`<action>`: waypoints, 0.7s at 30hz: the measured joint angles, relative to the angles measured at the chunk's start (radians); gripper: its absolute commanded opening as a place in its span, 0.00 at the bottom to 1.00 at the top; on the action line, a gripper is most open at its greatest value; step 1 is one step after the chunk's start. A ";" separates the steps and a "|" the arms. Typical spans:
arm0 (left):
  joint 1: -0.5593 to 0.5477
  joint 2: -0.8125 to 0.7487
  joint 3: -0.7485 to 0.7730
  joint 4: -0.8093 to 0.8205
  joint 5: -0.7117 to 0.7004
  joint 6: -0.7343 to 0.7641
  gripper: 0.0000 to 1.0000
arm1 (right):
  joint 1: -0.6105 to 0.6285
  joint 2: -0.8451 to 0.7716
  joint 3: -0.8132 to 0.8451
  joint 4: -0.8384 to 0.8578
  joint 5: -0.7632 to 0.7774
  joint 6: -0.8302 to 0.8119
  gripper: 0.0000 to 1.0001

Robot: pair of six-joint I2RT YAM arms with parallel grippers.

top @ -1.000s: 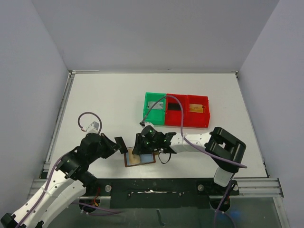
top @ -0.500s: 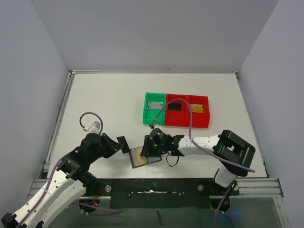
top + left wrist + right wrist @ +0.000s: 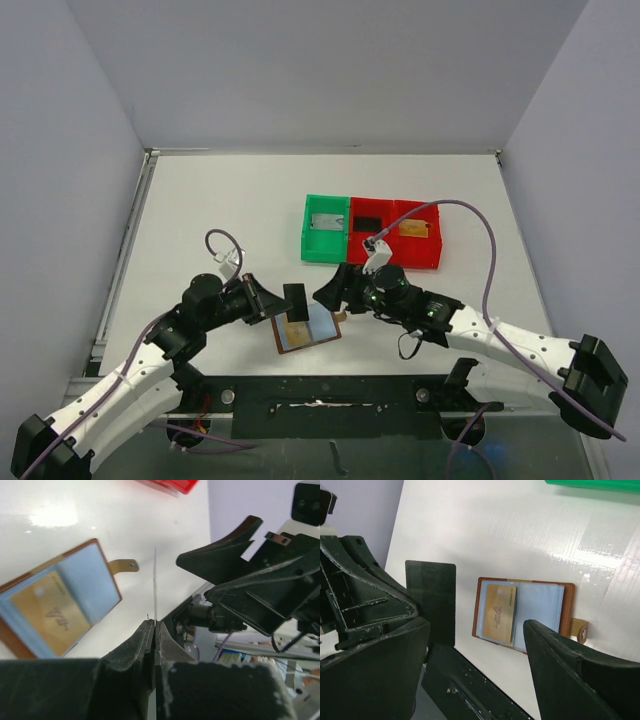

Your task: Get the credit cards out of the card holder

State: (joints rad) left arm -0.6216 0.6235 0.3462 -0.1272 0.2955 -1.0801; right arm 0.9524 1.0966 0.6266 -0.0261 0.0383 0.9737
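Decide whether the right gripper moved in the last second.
Yes. Against the green tray, the right gripper shifted right.

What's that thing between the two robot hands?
A black card, pinched by the left end effector; the right end effector stands open just beyond it. The top view shows it.

A glossy white table (image 3: 220,210) sits boxed in by pale grey walls (image 3: 330,70) at its far, left and right edges. A metal rail (image 3: 540,386) runs along its near edge. Light glares off the tabletop.
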 measured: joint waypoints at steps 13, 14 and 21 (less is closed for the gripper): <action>-0.048 0.106 -0.081 0.456 0.140 -0.099 0.00 | -0.116 -0.282 -0.224 0.068 -0.127 0.003 0.78; -0.051 0.108 -0.084 0.470 0.142 -0.106 0.00 | -0.126 -0.285 -0.225 0.077 -0.144 0.002 0.76; -0.058 0.116 -0.086 0.537 0.162 -0.121 0.00 | -0.134 -0.273 -0.221 0.156 -0.249 0.001 0.63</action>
State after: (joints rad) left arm -0.6800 0.7395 0.2600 0.4095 0.4572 -1.2011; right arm 0.8181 0.8238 0.4053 0.1303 -0.2111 0.9745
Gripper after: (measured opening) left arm 0.007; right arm 0.681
